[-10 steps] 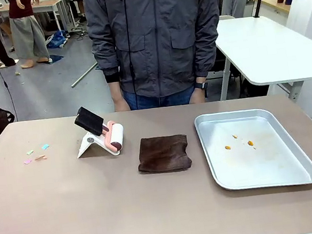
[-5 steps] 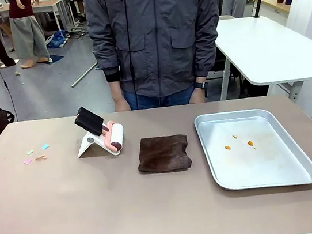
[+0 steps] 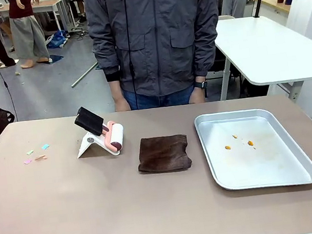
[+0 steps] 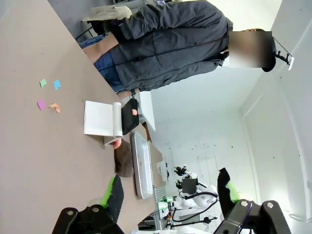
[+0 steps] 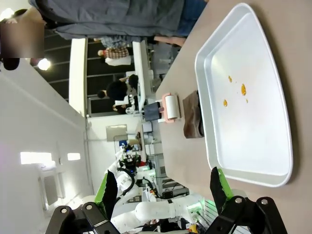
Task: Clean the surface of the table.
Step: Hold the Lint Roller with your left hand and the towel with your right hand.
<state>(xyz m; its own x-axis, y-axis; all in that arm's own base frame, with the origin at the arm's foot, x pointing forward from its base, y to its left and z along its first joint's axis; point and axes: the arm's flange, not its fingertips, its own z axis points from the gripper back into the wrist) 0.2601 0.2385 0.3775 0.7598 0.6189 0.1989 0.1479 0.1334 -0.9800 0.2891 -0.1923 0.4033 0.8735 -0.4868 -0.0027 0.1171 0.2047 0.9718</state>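
Observation:
The brownish-taupe table (image 3: 87, 208) spreads across the front view. Small coloured paper scraps (image 3: 36, 155) lie near its left edge. A lint roller (image 3: 103, 133) with a black handle rests on a white stand left of centre. Beside it lies a folded dark brown cloth (image 3: 163, 153). My left gripper (image 4: 170, 192) is open, well back from the scraps (image 4: 48, 95) and the roller (image 4: 117, 119). My right gripper (image 5: 163, 187) is open, back from the near end of the metal tray (image 5: 285, 163).
A shiny metal tray (image 3: 303, 175) with a few orange crumbs (image 3: 241, 141) sits on the right side of the table. A person in a grey jacket (image 3: 156, 35) stands at the far edge. White tables stand behind.

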